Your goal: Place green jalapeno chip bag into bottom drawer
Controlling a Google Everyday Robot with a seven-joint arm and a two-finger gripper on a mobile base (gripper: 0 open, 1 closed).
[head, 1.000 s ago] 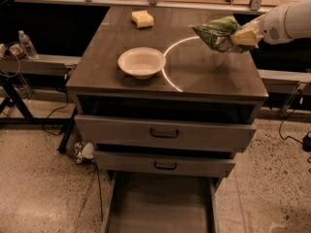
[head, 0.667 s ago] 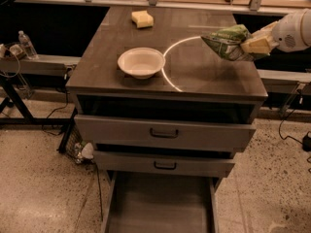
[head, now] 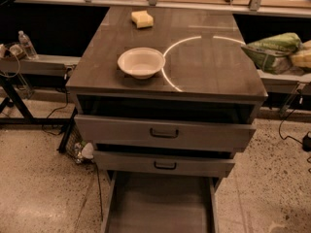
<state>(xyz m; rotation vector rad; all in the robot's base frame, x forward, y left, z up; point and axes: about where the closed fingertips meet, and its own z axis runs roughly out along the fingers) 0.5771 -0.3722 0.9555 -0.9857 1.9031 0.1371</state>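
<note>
Rightward I have carried the bag (head: pixel 270 52) since a second ago. It was over the right rear part of the cabinet top (head: pixel 214 72), and now it hangs off the top's right edge, well above the surface, with only its tip near that edge. My gripper (head: pixel 299 58) is at the far right of the view, mostly cut off, its fingers clamped on the bag's right end. Nothing else has shifted.

On the dark brown top a white bowl (head: pixel 141 62) sits left of centre, toward the front edge. A yellow sponge (head: pixel 142 19) lies near the rear edge, left of the middle. A bright arc (head: pixel 167 64) of reflected light curves across the top just right of the bowl.

Below the front edge two upper drawers (head: pixel 165 132) stand slightly out. The bottom drawer (head: pixel 160 210) is pulled far out, its flat grey floor showing. Around the cabinet is speckled floor (head: pixel 39 188), and a water bottle (head: pixel 27 43) stands on a low ledge at the left.
</note>
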